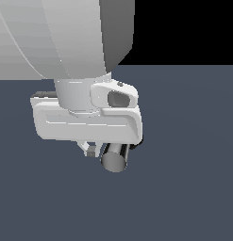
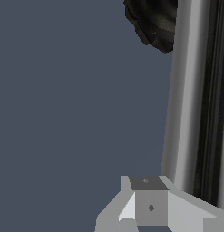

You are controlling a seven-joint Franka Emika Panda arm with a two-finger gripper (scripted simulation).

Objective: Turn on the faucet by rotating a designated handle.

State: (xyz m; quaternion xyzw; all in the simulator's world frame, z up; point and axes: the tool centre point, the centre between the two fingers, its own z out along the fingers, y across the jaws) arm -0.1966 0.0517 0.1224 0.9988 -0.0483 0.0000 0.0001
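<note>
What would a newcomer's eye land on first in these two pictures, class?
In the exterior view, the big white arm fills the upper part towards that view's left, with the silver handle poking out beneath it. In the wrist view, that shiny bar runs long beside the faucet and its black scalloped base.

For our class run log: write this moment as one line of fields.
stage: at handle | gripper: low over handle, one finger beside the bar | jaws: state unclear | faucet base: partly seen | grasp: unconfirmed
</note>
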